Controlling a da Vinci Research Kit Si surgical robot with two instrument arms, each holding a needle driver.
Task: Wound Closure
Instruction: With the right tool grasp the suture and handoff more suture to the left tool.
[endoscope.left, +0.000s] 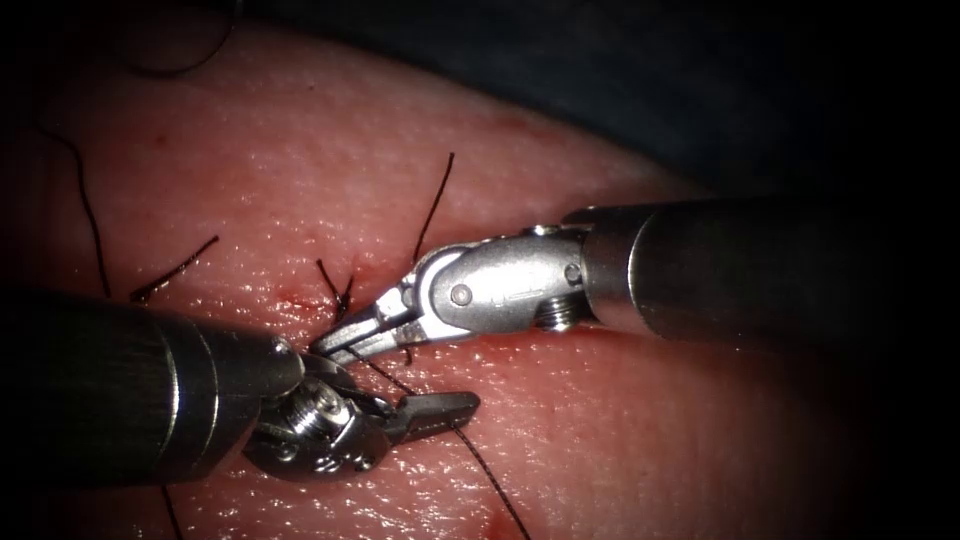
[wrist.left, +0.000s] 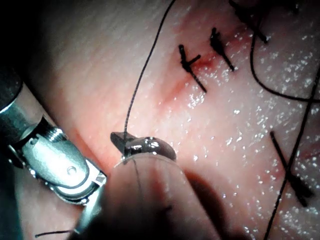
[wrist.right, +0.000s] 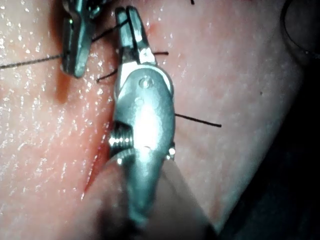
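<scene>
My left tool lies low over the tissue with its jaws shut on the dark thread, which runs from the jaws down toward the front edge. My right tool comes in from the right, its tip just below a tied stitch on the closed cut. Its jaws are shut on the same thread a short way from the left tool. In the right wrist view the thread enters the right tool's jaws, beside the left tool. The left wrist view has the thread rising from the left jaws.
Cut thread ends stick up from the stitches, another further left. A loose strand trails over the tissue's left part. Red fluid marks the stitch line. More tied stitches lie along the cut. Dark cloth borders the far edge.
</scene>
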